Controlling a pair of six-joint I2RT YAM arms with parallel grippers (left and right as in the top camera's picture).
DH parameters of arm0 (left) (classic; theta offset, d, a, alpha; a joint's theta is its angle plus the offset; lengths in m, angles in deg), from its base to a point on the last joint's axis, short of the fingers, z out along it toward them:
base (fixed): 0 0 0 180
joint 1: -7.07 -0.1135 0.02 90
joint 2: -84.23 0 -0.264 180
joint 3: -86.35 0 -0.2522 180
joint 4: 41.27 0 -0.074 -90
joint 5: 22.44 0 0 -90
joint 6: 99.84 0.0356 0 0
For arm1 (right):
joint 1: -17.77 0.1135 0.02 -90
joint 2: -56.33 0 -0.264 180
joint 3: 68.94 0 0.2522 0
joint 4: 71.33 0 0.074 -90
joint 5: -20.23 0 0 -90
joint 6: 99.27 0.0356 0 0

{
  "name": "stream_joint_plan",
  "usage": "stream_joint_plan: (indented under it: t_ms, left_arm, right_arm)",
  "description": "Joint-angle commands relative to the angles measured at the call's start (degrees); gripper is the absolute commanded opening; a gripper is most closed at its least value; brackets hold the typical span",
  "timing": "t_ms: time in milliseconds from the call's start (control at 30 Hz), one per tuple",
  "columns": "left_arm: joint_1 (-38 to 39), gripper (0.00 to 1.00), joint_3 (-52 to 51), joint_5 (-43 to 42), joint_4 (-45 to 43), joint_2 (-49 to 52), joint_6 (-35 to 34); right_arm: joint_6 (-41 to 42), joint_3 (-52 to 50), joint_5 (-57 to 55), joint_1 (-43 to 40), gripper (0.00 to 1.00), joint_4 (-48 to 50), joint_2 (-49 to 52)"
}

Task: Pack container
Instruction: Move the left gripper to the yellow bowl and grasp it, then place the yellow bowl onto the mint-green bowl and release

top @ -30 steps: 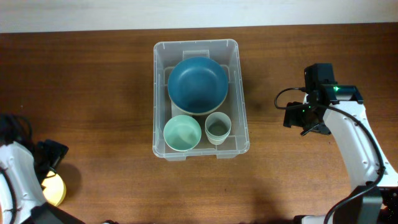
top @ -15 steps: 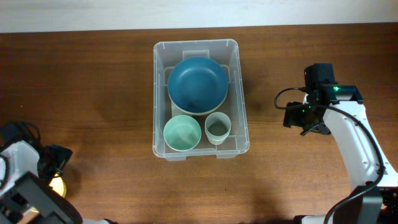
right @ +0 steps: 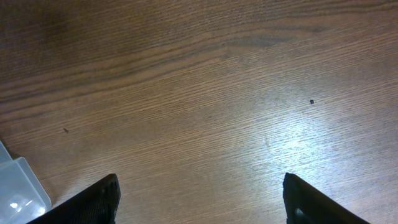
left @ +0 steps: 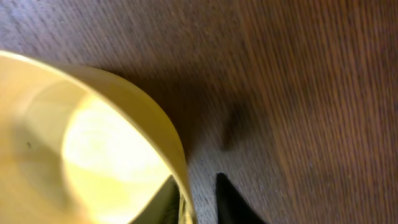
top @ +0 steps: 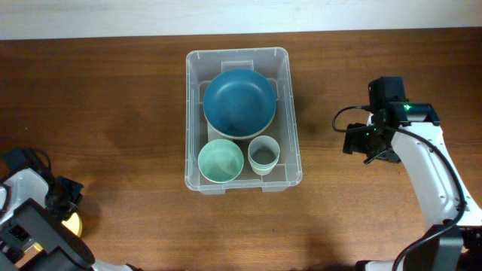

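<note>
The container [top: 290, 90] sits in the middle of the brown wooden table [top: 113, 98]. It is a big clear plastic box with round corners. Three things are inside it. A big dark blue bowl [top: 239, 102] fills the far half. A light green bowl [top: 221, 161] sits in the near left corner. A small pale cup [top: 264, 155] stands just beside the green bowl, in the near right corner. All three stand upright with their open sides up.

The left gripper [left: 196, 200] is down at the near left corner of the table, well apart from the container. A yellow cup [left: 93, 137] is there, and from above the arm hides most of it. In the left wrist view, the cup's rim runs between the two dark fingertips [left: 231, 200]. One tip is inside the cup and one is outside. The tips are close together, but the view is so near and blurry that I cannot tell if they squeeze the wall yet.

The right gripper [right: 199, 193] is over bare wood to the right of the container, near it but not touching. Its fingers are spread wide, and nothing is between them. One clear corner of the container shows at the low left edge of the right wrist view.
</note>
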Motion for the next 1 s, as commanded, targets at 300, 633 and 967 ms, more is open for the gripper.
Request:
stream_joint_plan:
  t_ms: [300, 633, 967]
  left_arm:
    - [7.61, 0.01, 7.48, -6.1, 5.53, -4.9, 0.15]
    - [45.99, 0.01, 34.29, -5.49, 14.69, -12.13, 4.66]
    - [69.31, 0.01, 36.28, -3.48, 14.58, -5.75, 4.63]
  right_arm:
    - [0.2, 0.94, -0.13, -0.17, 0.79, 0.02, 0.22]
    - [0.2, 0.94, -0.15, -0.17, 0.79, 0.04, 0.22]
    - [0.2, 0.94, -0.33, -0.17, 0.79, 0.04, 0.22]
